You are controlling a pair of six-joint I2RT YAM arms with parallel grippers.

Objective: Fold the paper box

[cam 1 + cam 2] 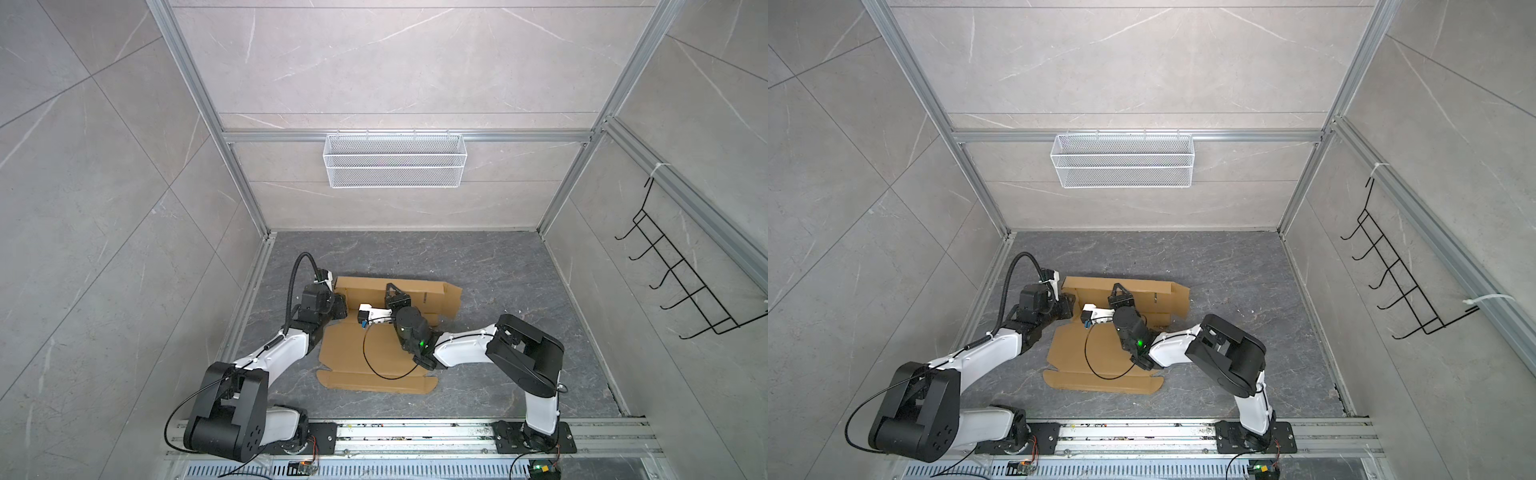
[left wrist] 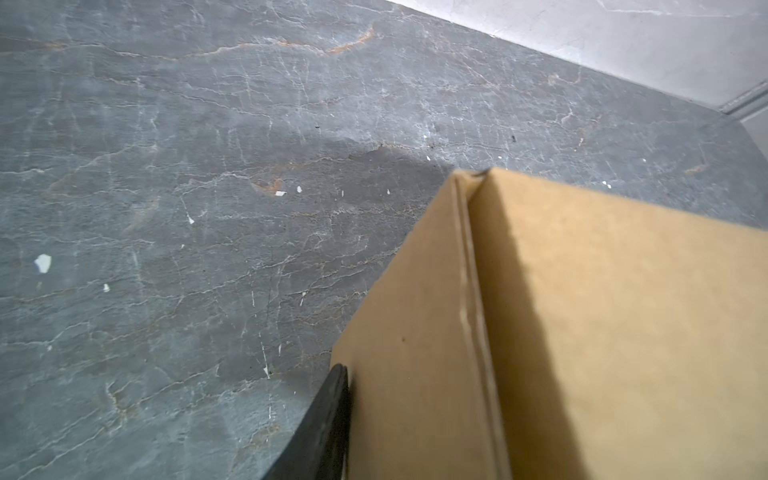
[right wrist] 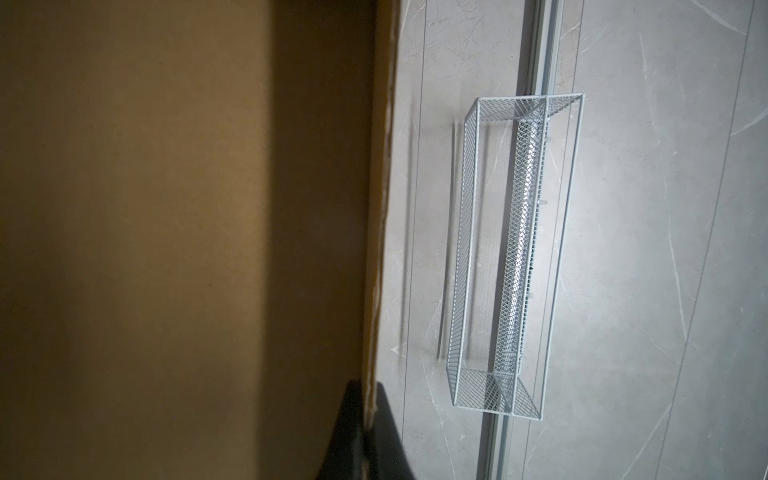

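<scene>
While I watch both top views, the paper box (image 1: 345,357) (image 1: 1071,357) lies half-formed on the dark grey veined tabletop (image 1: 498,270), left of the middle and between the two arms. Its broad front panel and the long tabbed flap nearest the base rail lie flat. The long rear wall stands up along the far side, and the end flap at its right end splays outward over the tabletop.

My right gripper (image 1: 392,291) (image 1: 1120,291) reaches across from the right and sits on the top edge of that raised rear wall, towards its left half. In the right wrist view the gripper (image 3: 368,411) is clamped on the cardboard (image 3: 145,208): a black finger (image 3: 386,436) shows on each side of the corrugated edge, with the sheet pinched between them. Beyond the edge in that view I see the white wire-mesh basket (image 3: 515,249) hanging on the back wall (it hangs from the aluminium rail in both top views too (image 1: 395,178)).

My left gripper (image 1: 338,305) (image 1: 1068,305) is at the box's left end, right against the corner where the rear wall meets the short side flap. The left wrist view shows one black finger (image 2: 328,415) lying flat against the outer face of that upright side flap (image 2: 582,311), touching it, with bare tabletop (image 2: 208,166) beside it. The other finger is hidden, so I cannot tell whether these jaws are closed on the flap or merely resting against it.

A loose black cable from the right wrist loops over the flat front panel.
</scene>
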